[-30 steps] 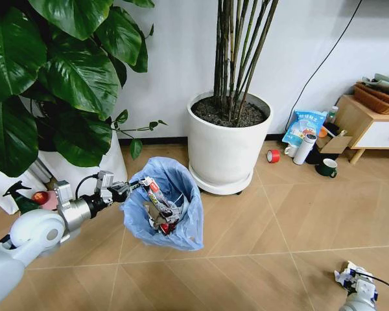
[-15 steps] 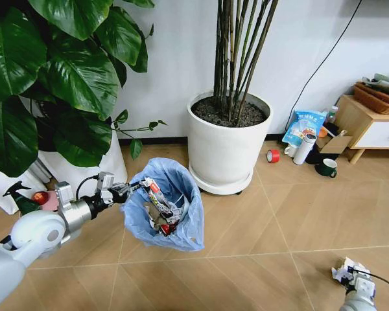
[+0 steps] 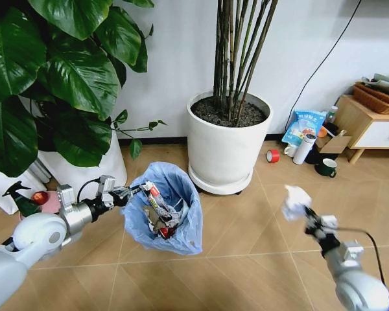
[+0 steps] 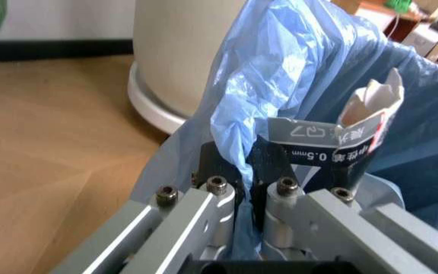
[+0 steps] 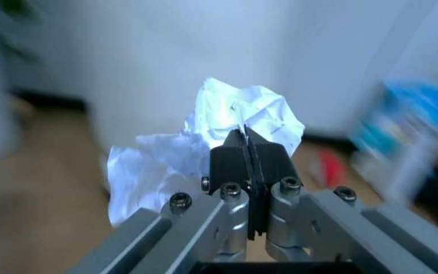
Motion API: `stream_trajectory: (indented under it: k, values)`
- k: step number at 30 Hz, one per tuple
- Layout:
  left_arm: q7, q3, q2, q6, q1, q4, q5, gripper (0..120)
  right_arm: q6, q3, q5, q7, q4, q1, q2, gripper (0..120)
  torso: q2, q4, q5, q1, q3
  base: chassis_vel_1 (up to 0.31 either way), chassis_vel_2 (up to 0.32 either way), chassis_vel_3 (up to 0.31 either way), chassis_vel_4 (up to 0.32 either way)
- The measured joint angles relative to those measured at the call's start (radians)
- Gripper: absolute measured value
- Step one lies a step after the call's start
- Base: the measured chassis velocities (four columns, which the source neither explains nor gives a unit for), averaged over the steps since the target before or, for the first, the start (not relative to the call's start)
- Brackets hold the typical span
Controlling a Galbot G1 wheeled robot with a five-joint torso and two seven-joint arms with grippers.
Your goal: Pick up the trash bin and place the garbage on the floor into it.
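We are holding the trash bin (image 3: 163,210) off the floor (image 3: 259,227), left of the white plant pot (image 3: 225,146), our left gripper (image 3: 125,192) pinching its blue bag rim. Our right gripper (image 3: 309,221) is clamping a crumpled paper wad (image 3: 296,201) in the air at near right.

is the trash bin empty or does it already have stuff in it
Not empty. The trash bin, held by its bag rim in the left gripper, already contains crushed wrappers. How full it is cannot be told.
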Motion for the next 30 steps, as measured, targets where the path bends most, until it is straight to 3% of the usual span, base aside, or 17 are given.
stream_trajectory:
  k: [5,8,14,21,30]
  values:
    - [-0.011,0.035,-0.01,-0.002,-0.021,0.012,0.008,0,0.07,-0.06,0.055,-0.125,0.014,0.096,-0.047,0,0.0,0.0,0.0002,0.0,0.0,0.0,0.0,0.0,0.0]
    - [-0.02,0.112,-0.03,-0.003,-0.09,0.041,0.006,0,0.147,-0.17,0.199,-0.32,0.018,0.259,-0.115,0,0.0,-0.0003,0.0,0.0,0.0,0.0,0.0,0.0,0.0]
    - [-0.04,0.226,-0.066,-0.003,-0.214,0.086,-0.013,0,0.137,-0.336,0.348,-0.546,0.01,0.488,-0.102,0,0.0,-0.0003,0.0,0.0,0.0,0.0,0.0,0.0,0.0]
    - [-0.045,0.24,-0.074,-0.001,-0.236,0.096,-0.019,0,0.115,-0.446,0.376,-0.621,-0.021,0.575,-0.056,0,0.0,-0.0003,0.0001,0.0,0.0,0.0,0.0,0.0,0.0]
    - [-0.046,0.245,-0.075,0.001,-0.25,0.098,-0.026,0,0.097,-0.579,0.37,-0.626,-0.062,0.665,0.007,0,0.0,-0.0002,-0.0003,0.0,0.0,0.0,0.0,0.0,0.0]
